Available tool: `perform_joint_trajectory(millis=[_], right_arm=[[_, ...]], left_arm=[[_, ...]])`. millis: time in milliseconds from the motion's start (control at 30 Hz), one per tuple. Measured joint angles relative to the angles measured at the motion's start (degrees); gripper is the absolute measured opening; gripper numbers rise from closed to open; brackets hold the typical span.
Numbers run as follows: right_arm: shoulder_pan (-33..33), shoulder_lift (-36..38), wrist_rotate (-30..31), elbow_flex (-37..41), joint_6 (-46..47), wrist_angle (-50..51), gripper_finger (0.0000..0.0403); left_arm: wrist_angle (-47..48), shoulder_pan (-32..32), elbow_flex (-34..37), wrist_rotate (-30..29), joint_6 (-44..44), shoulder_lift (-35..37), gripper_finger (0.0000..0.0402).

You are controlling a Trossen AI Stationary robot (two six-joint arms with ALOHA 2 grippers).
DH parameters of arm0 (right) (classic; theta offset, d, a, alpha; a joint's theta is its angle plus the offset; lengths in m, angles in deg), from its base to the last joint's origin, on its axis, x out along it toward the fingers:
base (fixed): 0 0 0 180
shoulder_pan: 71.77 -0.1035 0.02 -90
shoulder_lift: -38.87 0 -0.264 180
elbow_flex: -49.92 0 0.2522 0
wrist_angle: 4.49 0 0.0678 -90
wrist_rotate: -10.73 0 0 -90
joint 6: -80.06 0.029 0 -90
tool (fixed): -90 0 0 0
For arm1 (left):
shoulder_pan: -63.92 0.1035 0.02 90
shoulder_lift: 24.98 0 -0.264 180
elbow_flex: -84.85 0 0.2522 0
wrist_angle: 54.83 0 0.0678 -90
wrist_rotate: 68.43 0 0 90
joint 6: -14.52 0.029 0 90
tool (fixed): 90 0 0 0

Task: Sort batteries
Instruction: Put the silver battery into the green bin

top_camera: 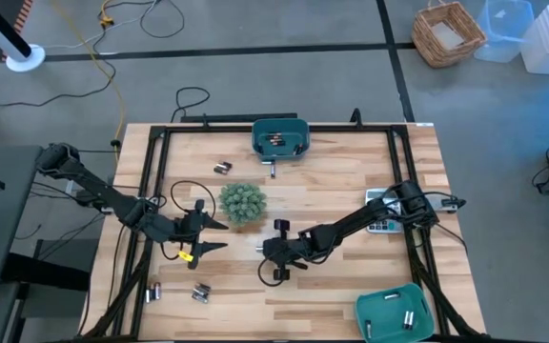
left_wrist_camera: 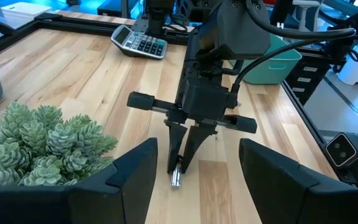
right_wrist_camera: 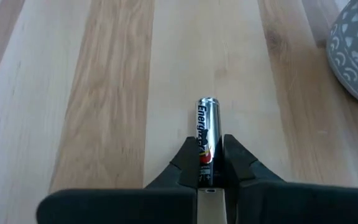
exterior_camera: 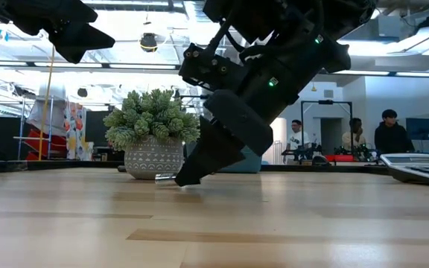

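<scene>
One silver-and-black battery [right_wrist_camera: 207, 127] is between the fingers of my right gripper [top_camera: 266, 250] at mid-table, just near of the potted succulent [top_camera: 243, 203]. In the left wrist view the same battery [left_wrist_camera: 176, 178] sticks out below that gripper's tips. My left gripper [top_camera: 215, 234] is open, left of the plant, with nothing between its fingers [left_wrist_camera: 135, 177]. Loose batteries lie flat on the wood at far left [top_camera: 222, 168], by the far bin [top_camera: 273, 171] and near left [top_camera: 155, 291], [top_camera: 200, 292]. My right gripper pinches the battery by its black rear half [right_wrist_camera: 205, 163], one fingertip [right_wrist_camera: 187, 163] on each side. The fingers slant down from the table's right and lie along the cell, whose silver end [right_wrist_camera: 207, 106] points out ahead toward the table's left. The battery lies level at the table top [exterior_camera: 164, 177].
A teal bin [top_camera: 302, 143] at the far edge holds batteries; another teal bin [top_camera: 375, 307] at the near right corner holds a few. A grey calculator [top_camera: 381, 217] lies under the right arm. A yellow tag [top_camera: 187, 255] sits below the left gripper. People stand in the room behind.
</scene>
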Motion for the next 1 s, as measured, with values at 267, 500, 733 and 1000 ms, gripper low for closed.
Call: perform_joint_trajectory(millis=[267, 500, 733, 1000], right_arm=[[-0.68, 4.82, 0.04, 1.29, -2.08, -1.31, 0.0033], [-0.87, 17.76, 0.47, 13.75, -3.12, -7.88, 0.0033], [-1.36, 35.2, 0.32, 29.8, -3.75, -11.08, 0.0033], [-5.05, 55.65, -9.27, 41.73, -5.14, -10.6, 0.0033]], left_arm=[[0.02, 0.0, 0.0, 0.02, 0.0, 0.0, 0.022], [0.13, 0.0, 0.0, 0.02, 0.16, 0.0, 0.022], [0.26, 0.0, 0.0, 0.02, 0.44, 0.01, 0.022], [0.04, 0.09, 0.0, 0.02, 0.37, 0.01, 0.022]])
